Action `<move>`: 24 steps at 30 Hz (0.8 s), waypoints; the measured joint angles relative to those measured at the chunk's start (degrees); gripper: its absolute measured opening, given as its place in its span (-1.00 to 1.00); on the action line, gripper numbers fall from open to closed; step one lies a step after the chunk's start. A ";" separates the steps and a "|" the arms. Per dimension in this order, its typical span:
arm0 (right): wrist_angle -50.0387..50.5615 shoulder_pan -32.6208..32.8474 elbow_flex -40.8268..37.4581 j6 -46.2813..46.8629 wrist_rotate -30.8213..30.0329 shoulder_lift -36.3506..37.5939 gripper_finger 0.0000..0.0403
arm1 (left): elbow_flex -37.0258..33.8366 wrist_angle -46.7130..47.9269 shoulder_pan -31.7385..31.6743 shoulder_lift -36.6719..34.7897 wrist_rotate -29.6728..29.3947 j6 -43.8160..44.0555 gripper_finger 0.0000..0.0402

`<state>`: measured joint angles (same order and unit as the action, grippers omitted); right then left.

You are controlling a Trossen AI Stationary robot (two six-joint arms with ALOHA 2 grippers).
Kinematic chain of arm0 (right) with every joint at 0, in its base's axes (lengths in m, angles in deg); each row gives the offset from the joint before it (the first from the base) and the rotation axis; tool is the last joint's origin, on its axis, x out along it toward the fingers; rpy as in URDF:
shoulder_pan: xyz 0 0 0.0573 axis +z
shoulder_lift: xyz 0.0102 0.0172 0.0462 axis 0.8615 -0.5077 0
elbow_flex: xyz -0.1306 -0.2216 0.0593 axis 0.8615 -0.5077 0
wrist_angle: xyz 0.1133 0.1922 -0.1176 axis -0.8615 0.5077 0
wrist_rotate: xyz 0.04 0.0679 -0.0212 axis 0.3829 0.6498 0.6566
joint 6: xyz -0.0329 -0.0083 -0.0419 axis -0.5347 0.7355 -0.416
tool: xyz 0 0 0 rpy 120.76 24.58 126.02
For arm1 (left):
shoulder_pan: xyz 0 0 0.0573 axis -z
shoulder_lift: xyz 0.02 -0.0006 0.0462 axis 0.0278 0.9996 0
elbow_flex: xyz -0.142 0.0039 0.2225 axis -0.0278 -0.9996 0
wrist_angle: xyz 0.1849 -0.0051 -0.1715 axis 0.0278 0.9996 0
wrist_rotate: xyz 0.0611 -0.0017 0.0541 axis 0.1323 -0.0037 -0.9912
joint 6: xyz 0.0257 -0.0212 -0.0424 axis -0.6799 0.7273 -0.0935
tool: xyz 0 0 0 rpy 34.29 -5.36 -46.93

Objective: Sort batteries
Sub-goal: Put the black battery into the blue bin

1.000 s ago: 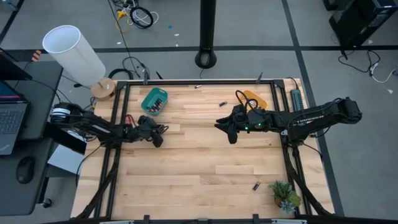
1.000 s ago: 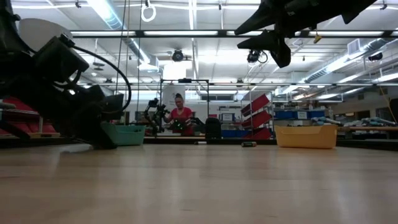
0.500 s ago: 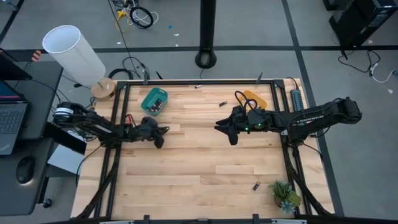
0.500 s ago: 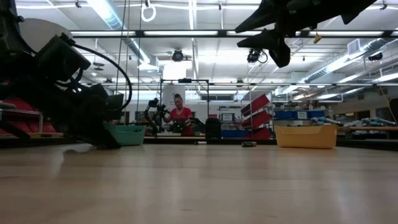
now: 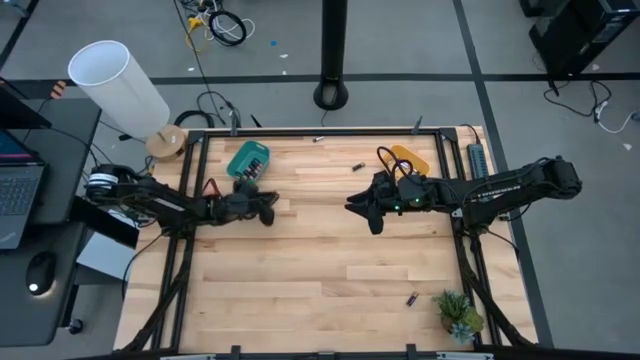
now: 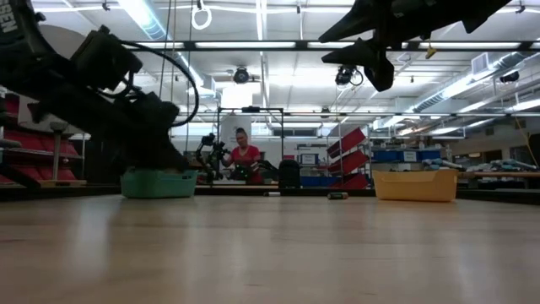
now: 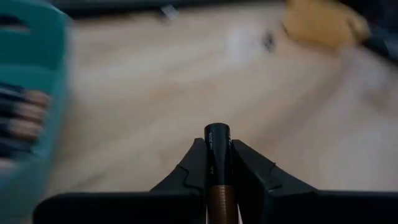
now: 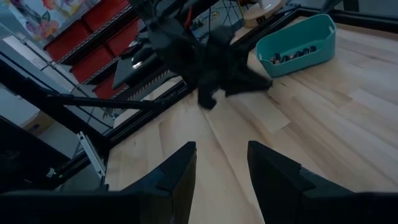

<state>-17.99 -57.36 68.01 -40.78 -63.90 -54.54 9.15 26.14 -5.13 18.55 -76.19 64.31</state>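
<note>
My left gripper (image 5: 265,207) hangs above the table's left part, just on the near side of the teal bin (image 5: 247,162), and is shut on a dark battery (image 7: 217,140) with a copper-coloured rear end. The teal bin holds several batteries (image 8: 283,57). My right gripper (image 5: 362,205) waits open high over the table's middle right, nothing between its fingers (image 8: 180,171). The orange bin (image 5: 405,160) stands at the far right. Loose batteries lie on the wood at the far middle (image 5: 357,166), by the far rail (image 5: 320,138) and near the front right (image 5: 412,298). My left gripper pinches the battery's long sides (image 7: 217,169) between its two fingers (image 7: 193,165). The battery lies along the fingers, and its dark end (image 7: 217,132) sticks out past the fingertips. The fingers slant slightly downward toward the table's right, and the battery is clear of the wood.
A small potted plant (image 5: 458,314) sits at the front right corner. A white lamp (image 5: 120,88) stands off the far left corner. Black frame rails (image 5: 190,180) run along the table's sides. Bare wood fills the near half. A person (image 6: 245,156) works far behind the table.
My left gripper has risen off the table and gone toward the table's right and a little toward the far edge, rolling somewhat as it went. In the low view the teal bin now shows in full below the arm.
</note>
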 joint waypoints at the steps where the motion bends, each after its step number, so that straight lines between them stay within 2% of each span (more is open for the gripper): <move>1: 0.08 0.00 0.00 0.07 0.00 0.00 -0.24 | 0.57 0.06 -0.77 -0.34 -1.99 1.21 -0.73; 5: 0.90 0.00 0.00 0.22 0.02 0.00 -0.24 | 3.71 1.51 -3.56 -1.99 -12.89 5.12 -0.73; 7: 0.91 0.00 0.00 0.22 0.02 0.00 -0.24 | 6.32 6.23 -5.04 -3.03 -18.76 6.86 -0.73; 10: 0.82 0.00 0.00 0.20 0.03 0.00 -0.24 | 11.65 19.86 -7.86 -4.15 -24.95 10.05 -0.73; 12: 0.29 0.00 0.00 0.05 0.04 0.00 -0.24 | 16.06 31.66 -10.11 -4.19 -26.08 11.77 -0.73; 15: -0.60 0.00 0.00 -0.69 0.04 0.00 -0.24 | 21.99 45.97 -13.65 -3.11 -24.86 15.64 -0.73; 18: -1.37 -0.29 -0.01 -2.12 0.08 -0.02 -0.24 | 24.89 54.60 -17.91 -1.91 -19.04 19.16 -0.72; 21: -2.10 -0.81 -0.02 -3.20 1.13 -0.02 -0.24 | 25.29 54.85 -21.14 -1.31 -11.61 19.32 -0.49; 24: -2.72 -1.51 -0.02 -3.78 3.19 -0.02 -0.24 | 25.27 53.99 -22.40 -1.41 -7.90 19.36 -0.17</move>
<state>-20.71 -58.87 67.98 -44.56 -60.71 -54.56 34.43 80.13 -27.53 17.14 -84.09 83.67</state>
